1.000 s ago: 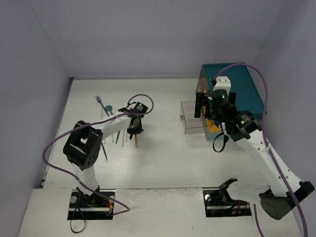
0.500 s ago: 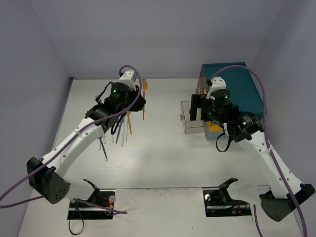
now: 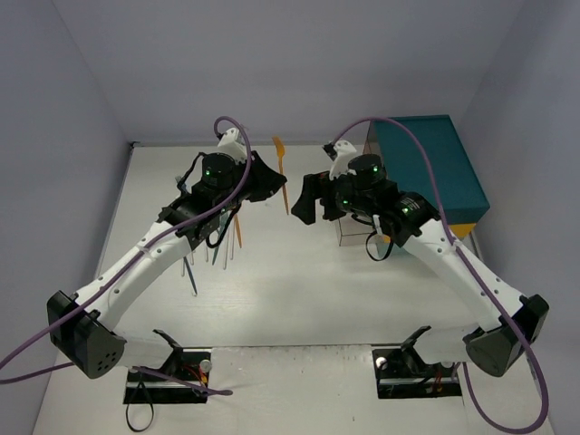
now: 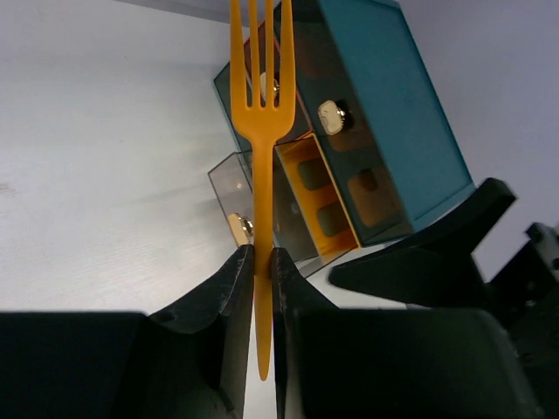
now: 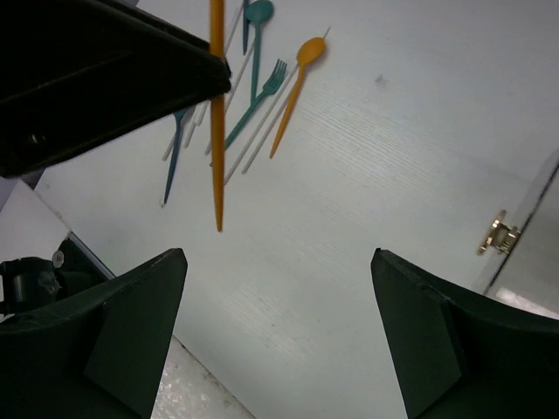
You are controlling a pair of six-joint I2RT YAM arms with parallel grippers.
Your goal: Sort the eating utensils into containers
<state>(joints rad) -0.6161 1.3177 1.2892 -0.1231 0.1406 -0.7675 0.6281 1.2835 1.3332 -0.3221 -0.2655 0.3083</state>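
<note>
Handover: my left claw, shut on a slim orange plastic fork, presents it aloft; my wide-open, empty right claw should next grasp its handle.

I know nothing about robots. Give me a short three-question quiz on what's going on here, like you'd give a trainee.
1. Which holds the orange fork: A left gripper, B right gripper, C neither?
2. True or false: the right gripper's jaws are shut.
3. Fill in: the spoon lying by the teal fork is ___ in colour.

Key: 1 A. 2 False, they stand wide apart with nothing between them. 3 Orange.
</note>
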